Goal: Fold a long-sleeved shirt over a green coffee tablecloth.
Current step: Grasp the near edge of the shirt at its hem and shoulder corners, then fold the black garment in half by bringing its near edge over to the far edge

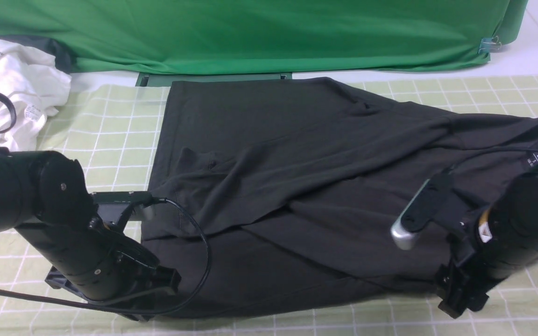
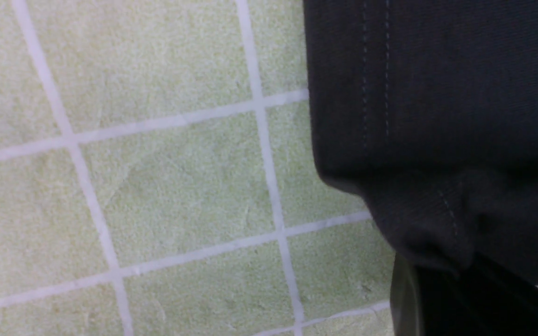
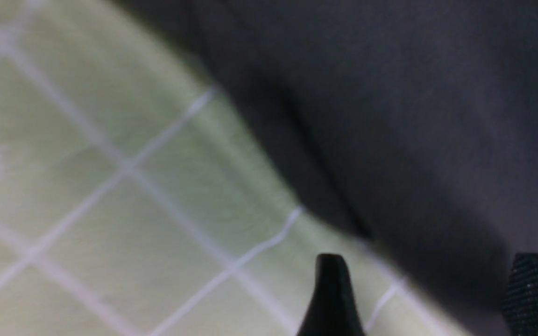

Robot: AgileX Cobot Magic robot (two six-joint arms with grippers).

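Shirt (image 3: 414, 116) edge inside parted right pincer (image 3: 430, 294)

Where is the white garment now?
In the front view, the white garment lies crumpled at the far left, by the back corner of the checked tablecloth, left of the black shirt.
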